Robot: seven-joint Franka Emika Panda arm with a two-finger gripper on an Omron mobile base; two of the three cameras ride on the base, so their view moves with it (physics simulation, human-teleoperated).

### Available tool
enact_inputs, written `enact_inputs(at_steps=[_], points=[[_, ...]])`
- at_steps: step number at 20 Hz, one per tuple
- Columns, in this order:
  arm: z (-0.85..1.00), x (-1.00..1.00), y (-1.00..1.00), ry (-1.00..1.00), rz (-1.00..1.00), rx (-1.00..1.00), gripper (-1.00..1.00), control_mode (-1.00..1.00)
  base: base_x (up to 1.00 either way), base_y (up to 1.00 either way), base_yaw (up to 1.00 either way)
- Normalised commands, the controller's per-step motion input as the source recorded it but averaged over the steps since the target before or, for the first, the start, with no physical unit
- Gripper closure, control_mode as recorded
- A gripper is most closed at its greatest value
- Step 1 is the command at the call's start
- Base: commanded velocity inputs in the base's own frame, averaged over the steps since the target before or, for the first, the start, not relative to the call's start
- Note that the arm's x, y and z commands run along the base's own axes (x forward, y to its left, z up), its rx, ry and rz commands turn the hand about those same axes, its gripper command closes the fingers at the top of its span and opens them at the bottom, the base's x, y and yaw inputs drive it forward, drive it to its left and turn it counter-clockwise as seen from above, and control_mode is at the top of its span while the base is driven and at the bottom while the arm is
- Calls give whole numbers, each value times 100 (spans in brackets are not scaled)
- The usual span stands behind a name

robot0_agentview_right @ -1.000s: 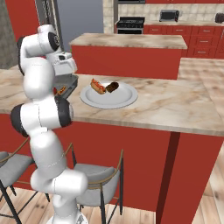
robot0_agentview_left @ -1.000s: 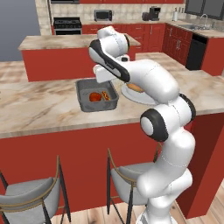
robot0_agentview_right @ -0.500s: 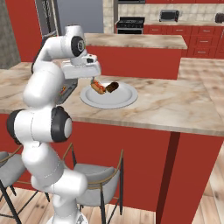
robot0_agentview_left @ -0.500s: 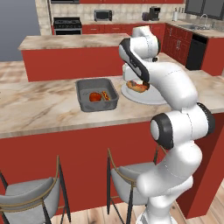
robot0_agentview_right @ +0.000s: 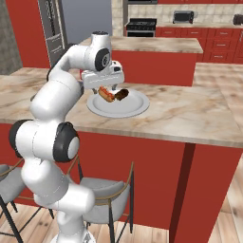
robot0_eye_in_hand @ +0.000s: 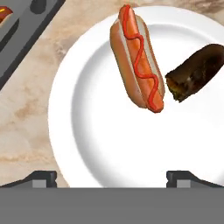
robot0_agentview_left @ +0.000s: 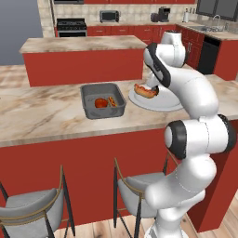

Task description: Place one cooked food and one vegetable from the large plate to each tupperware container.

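The large plate (robot0_eye_in_hand: 109,140) lies white and round on the marble counter, right of a dark grey tupperware container (robot0_agentview_left: 104,112). On the plate lie a hot dog (robot0_eye_in_hand: 138,59) with a ketchup line and a dark brown charred piece (robot0_eye_in_hand: 194,72). The container holds a red round item (robot0_agentview_left: 101,102) and a small sausage-like piece (robot0_agentview_left: 112,101). My gripper (robot0_agentview_right: 105,87) hangs just above the plate (robot0_agentview_right: 128,108), beside the hot dog (robot0_agentview_right: 106,95). In the hand view my gripper (robot0_eye_in_hand: 114,179) is open, its tips wide apart with nothing between them.
The marble counter (robot0_agentview_left: 42,116) has a red front, with stools (robot0_agentview_left: 139,186) standing below it. A second island (robot0_agentview_left: 83,51) and a stove lie behind. The container's corner (robot0_eye_in_hand: 17,30) shows at the hand view's upper left.
The arm has swung right, from above the dark container to above the large plate. The jaws stayed open and hold nothing.
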Motion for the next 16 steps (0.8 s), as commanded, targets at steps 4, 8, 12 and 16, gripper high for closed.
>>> enact_inputs(at_steps=[4, 8, 12, 16], points=[[11, 34, 0, 2, 18, -1, -100, -100, 0, 0, 0], [0, 32, 0, 9, 9, -2, -100, -100, 0, 0, 0], [-2, 27, 4, 0, 5, 0, -100, -100, 0, 0, 0], [-9, 40, 5, 0, 8, 0, -100, -100, 0, 0, 0]])
